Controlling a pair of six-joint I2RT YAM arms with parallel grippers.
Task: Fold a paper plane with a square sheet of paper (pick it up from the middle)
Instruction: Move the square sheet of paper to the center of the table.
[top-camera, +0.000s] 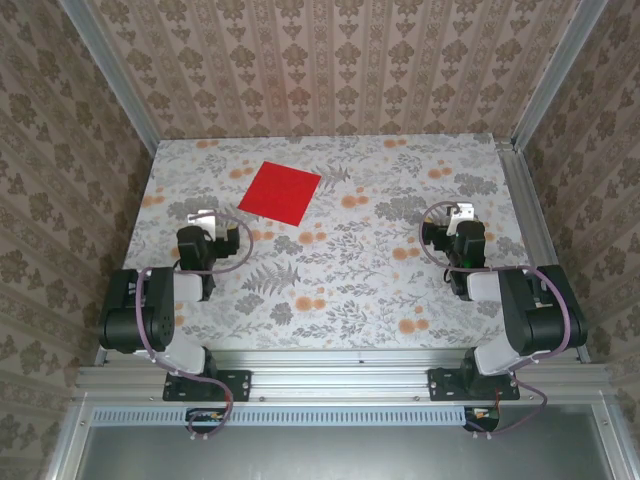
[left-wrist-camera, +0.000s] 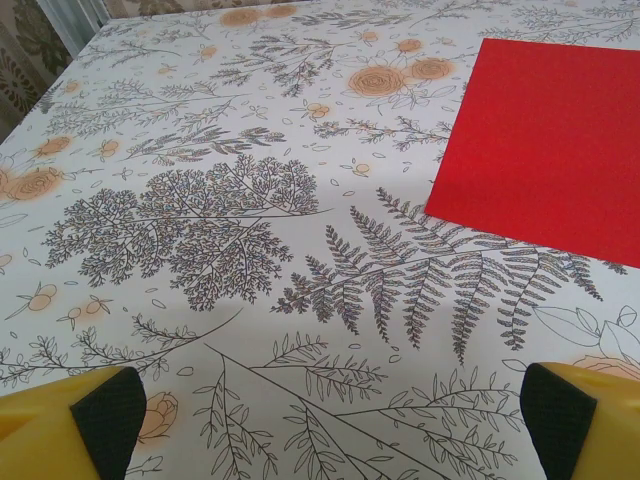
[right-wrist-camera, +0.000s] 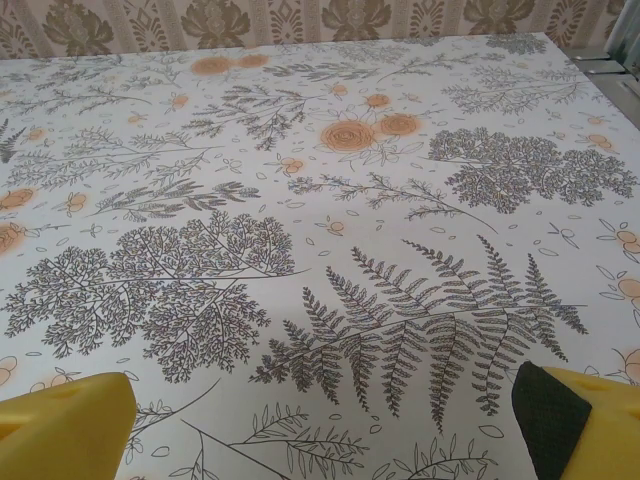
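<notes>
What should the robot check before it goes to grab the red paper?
1. Sheet of paper lies flat and unfolded on the table: ok.
2. Nothing lying on top of the paper: ok.
3. Left fingers open: ok.
4. Right fingers open: ok.
5. Fingers above the paper's middle: not ok, both are apart from it.
</notes>
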